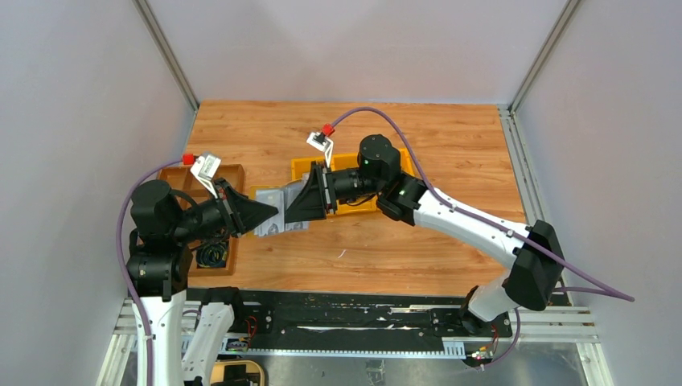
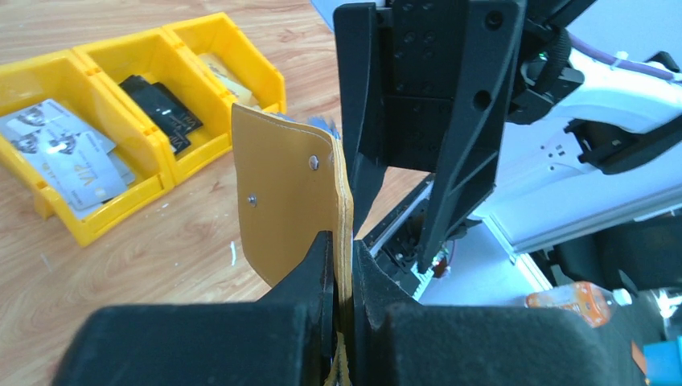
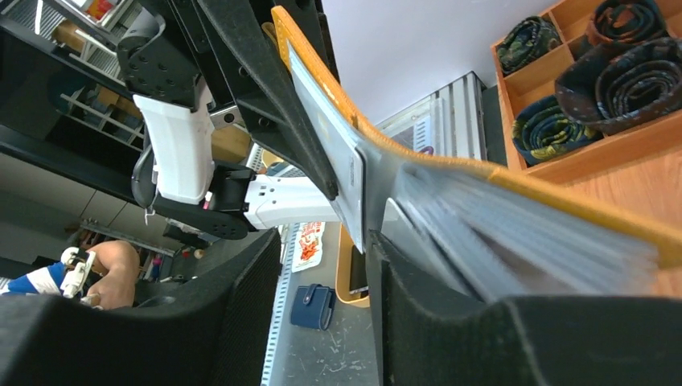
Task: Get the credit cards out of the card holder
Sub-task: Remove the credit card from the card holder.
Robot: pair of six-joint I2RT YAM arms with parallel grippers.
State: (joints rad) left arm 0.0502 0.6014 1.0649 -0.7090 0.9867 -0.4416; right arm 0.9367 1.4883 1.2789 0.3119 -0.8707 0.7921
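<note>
- Top external view shows the wooden worktop [image 1: 450, 145], with both arms reaching inward so that their hands meet just left of centre, almost nose to nose.
- Yellow bins [image 1: 304, 169] sit behind the right arm's wrist, and a brown tray [image 1: 233, 170] lies under the left arm. The left wrist view shows loose cards [image 2: 68, 157] lying in the bins. The right wrist view shows rolled ties [image 3: 619, 76] in the tray.
- The card holder [image 2: 285, 213] is held up off the worktop between the two hands. It is unfolded, with its yellow skin toward the left wrist camera and its grey lining toward the right hand.
- The left hand [image 2: 342, 249] is clamped tight on one edge of the holder's yellow flap (a thin bite, close to the rim).
- The right hand [image 3: 323, 245] has its jaws apart, straddling the edge of the grey layers [image 3: 499, 233]. One finger lies against them and the other stands clear, so nothing looks pinched yet. The layers are too blurred to tell cards from pocket fabric.
- The snap stud [image 2: 314, 162] shows on the yellow outside, clear of both hands.
- What could go wrong:
  - The right hand may close on lining and card together, and a pull would then drag the whole holder out of the left hand's shallow grip.
  - A bite on several cards at once could spill them onto the worktop.
  - The hands are so near each other that a small sideways slip could knock finger against finger.
</note>
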